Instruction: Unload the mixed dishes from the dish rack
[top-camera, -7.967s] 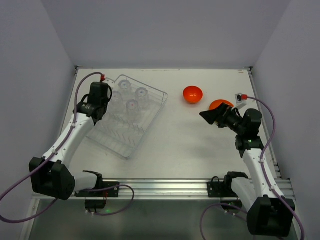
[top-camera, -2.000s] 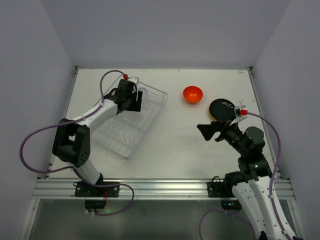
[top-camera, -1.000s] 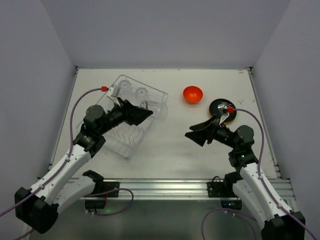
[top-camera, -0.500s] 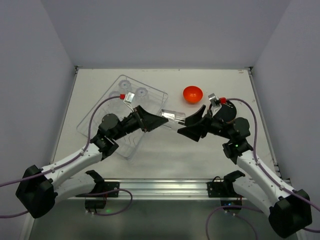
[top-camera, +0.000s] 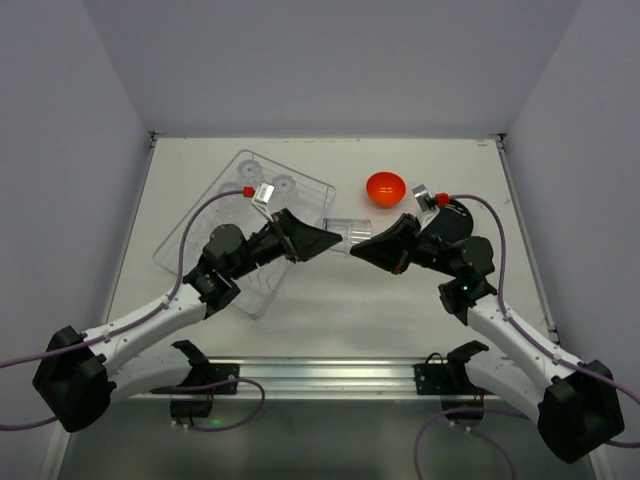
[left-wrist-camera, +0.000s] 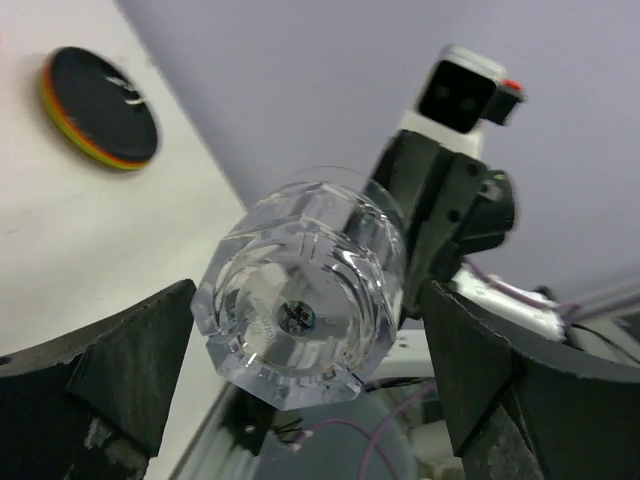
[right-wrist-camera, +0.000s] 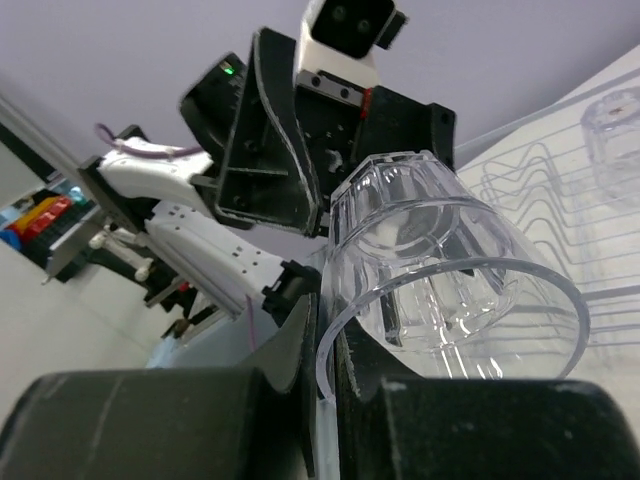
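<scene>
A clear drinking glass (top-camera: 345, 231) hangs on its side above the table's middle, between both grippers. My right gripper (top-camera: 366, 246) is shut on the glass (right-wrist-camera: 450, 270), pinching its rim between the fingers (right-wrist-camera: 300, 345). My left gripper (left-wrist-camera: 310, 310) is open around the base of the glass (left-wrist-camera: 300, 300), and its fingers (left-wrist-camera: 120, 365) stand slightly apart from it. The wire dish rack (top-camera: 305, 180) at the back left holds three more glasses (top-camera: 283, 184). An orange-red bowl (top-camera: 385, 187) and a stack of plates (left-wrist-camera: 100, 110), black on top, lie on the table to the right.
The plate stack (top-camera: 458, 214) is partly hidden under my right arm. The rack's wires (right-wrist-camera: 540, 190) and one glass in it (right-wrist-camera: 612, 125) show behind the held glass. Grey walls close the table at the back and sides.
My left arm carried the glass from the rack to the middle and my right arm came to meet it. The right gripper shut on the rim and the left gripper opened.
</scene>
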